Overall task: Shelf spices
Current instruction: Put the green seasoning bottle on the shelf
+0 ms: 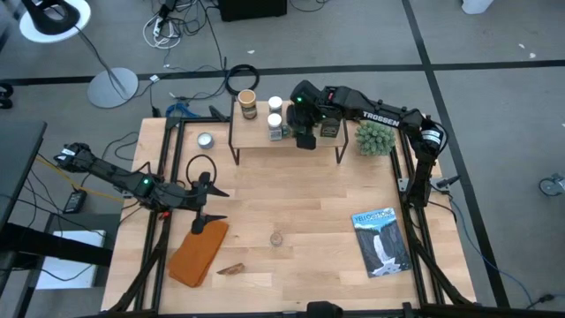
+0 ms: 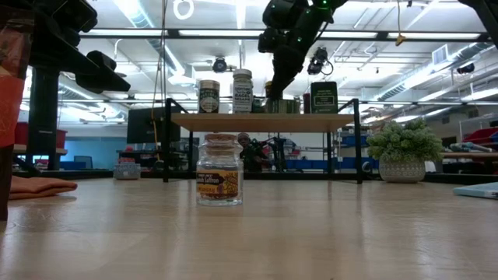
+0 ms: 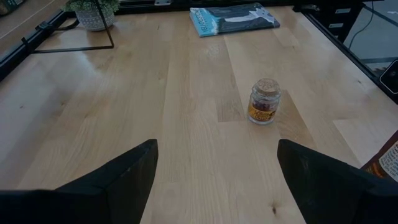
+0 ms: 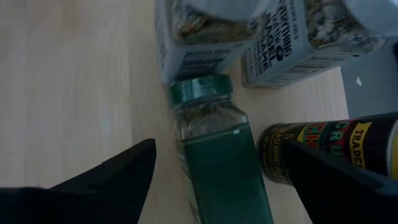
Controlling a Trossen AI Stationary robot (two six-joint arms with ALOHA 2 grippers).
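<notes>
Several spices (image 1: 274,116) stood on the shelf (image 1: 287,137) at the table's far edge, and one cork-topped jar (image 1: 276,238) stood alone mid-table. The right gripper (image 1: 305,134) hung over a green-lidded jar (image 4: 214,134) on the shelf, fingers spread around it. The left gripper (image 1: 208,201) waited spread near the left edge.

Shelf (image 1: 256,140) top crowded: jars (image 1: 275,113) bunched around the right gripper (image 1: 306,139). Table middle wide open around the lone cork-topped jar (image 2: 219,169); plant (image 1: 374,137) blocks shelf's right end.
</notes>
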